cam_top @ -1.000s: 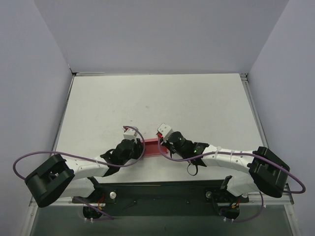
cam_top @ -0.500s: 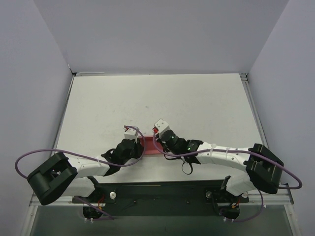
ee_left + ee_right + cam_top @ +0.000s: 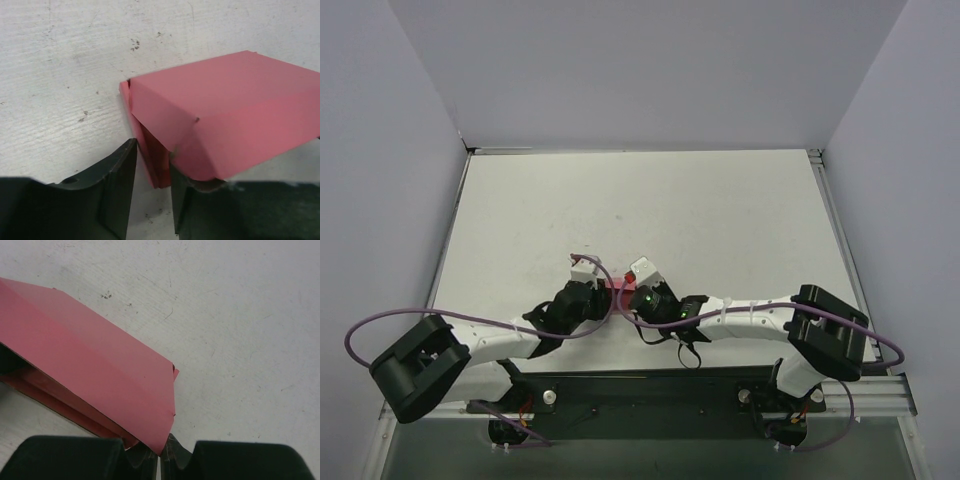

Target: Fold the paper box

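Note:
The pink-red paper box [image 3: 619, 291] lies near the table's front, mostly hidden between my two grippers. In the left wrist view the box [image 3: 230, 110] has its lid folded over, and an end flap stands between my left gripper's [image 3: 153, 150] slightly parted jaws. Bare table shows between the left finger [image 3: 117, 180] and the flap. In the right wrist view the box [image 3: 85, 365] lies to the left, and its lid corner rests on the tips of my right gripper [image 3: 159, 454], whose jaws are together. From above, the left gripper [image 3: 599, 297] and right gripper [image 3: 631, 292] face each other across the box.
The white table [image 3: 650, 210] has grey walls on the left, back and right. A dark rail [image 3: 650, 395] with the arm bases runs along the near edge. Purple cables loop beside both arms.
My right gripper has moved left and slightly nearer, over the box's right end, so less of the box shows from above. The left arm has barely moved.

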Tool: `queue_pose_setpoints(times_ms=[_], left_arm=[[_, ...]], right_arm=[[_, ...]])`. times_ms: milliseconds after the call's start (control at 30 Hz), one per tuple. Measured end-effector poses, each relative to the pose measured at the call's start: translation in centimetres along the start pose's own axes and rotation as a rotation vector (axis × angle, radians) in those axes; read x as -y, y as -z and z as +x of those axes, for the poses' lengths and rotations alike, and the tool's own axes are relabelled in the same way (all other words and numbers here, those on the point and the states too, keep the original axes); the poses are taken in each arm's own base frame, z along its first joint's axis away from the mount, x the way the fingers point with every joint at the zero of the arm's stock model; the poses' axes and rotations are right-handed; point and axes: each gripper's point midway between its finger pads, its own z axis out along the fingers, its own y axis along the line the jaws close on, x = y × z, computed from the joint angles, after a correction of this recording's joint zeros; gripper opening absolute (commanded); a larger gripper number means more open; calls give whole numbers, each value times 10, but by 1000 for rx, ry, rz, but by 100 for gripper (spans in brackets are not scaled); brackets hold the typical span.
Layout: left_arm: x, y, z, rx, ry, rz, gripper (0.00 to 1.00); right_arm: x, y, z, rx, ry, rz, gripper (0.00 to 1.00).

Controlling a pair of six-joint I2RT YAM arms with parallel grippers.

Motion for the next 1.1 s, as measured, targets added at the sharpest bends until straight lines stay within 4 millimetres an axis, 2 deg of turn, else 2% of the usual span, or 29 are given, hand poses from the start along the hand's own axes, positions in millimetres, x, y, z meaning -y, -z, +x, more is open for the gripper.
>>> queue_pose_setpoints(times_ms=[33, 100, 333, 567, 633, 733, 867, 967, 1100], left_arm=[[2, 2, -2, 1, -5, 12, 56], [9, 6, -7, 8, -12, 41, 60], [29, 38, -43, 93, -9, 151, 63], [21, 72, -64, 130, 2, 149, 67], [19, 77, -74, 139, 27, 136, 74], [16, 77, -94, 148, 83, 106, 84], [18, 64, -120, 125, 165, 76, 88], [25, 48, -123, 70, 203, 69, 89], [29, 30, -107, -20, 239, 59, 89]], right_arm=[[1, 0, 0, -2, -4, 8, 7], [3, 0, 1, -6, -14, 25, 7], [6, 1, -1, -10, -34, 48, 7], [7, 0, 0, -14, -36, 61, 7], [7, 0, -1, -13, -36, 62, 6], [7, 0, -2, -11, -38, 62, 6], [6, -1, -2, -11, -38, 63, 6], [7, -1, -2, -12, -38, 66, 7], [7, -1, -2, -12, -43, 67, 7]])
